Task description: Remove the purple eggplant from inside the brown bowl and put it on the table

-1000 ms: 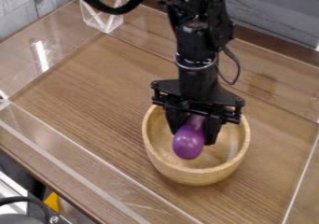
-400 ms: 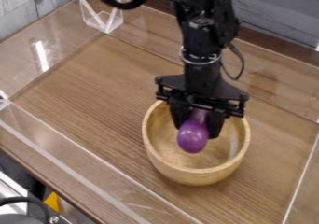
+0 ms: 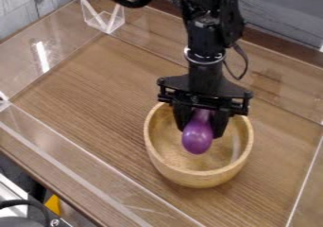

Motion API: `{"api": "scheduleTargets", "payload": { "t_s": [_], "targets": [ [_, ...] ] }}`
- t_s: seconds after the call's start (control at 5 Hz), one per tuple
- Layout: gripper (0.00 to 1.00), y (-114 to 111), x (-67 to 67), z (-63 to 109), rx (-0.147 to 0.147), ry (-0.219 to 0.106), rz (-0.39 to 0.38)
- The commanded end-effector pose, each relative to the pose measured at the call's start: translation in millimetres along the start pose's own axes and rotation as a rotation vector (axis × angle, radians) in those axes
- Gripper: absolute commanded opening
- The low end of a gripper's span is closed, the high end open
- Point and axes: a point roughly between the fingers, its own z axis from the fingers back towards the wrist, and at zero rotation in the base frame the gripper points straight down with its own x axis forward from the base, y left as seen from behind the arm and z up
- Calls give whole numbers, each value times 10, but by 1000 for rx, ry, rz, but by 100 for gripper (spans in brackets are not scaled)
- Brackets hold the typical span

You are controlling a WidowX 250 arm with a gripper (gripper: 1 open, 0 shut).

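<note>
— In the camera view, where is the purple eggplant (image 3: pixel 197 135)?

— Between the fingers of the gripper (image 3: pixel 199 129), which points straight down and is clamped on it, over the inside of the brown bowl (image 3: pixel 161 151) on the worktop (image 3: pixel 101 89).

— Any change from a second ago?

— The eggplant hangs slightly higher and further right; the bowl has not moved.

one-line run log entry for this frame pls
phase: lift-out | gripper: shut on purple eggplant, pointing down | eggplant: over brown bowl, inside rim | table: placement not yet done
</note>
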Motion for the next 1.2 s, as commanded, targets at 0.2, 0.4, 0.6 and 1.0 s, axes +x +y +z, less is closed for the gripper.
{"api": "scheduleTargets", "payload": {
  "t_s": [0.2, 0.4, 0.6, 1.0],
  "targets": [
    [0, -35, 22, 264, -20, -49, 13],
    [0, 20, 31, 498, -30, -69, 58],
    [0, 171, 63, 757, -40, -87, 92],
    [0, 836, 190, 807, -26, -137, 192]
  ]
}}
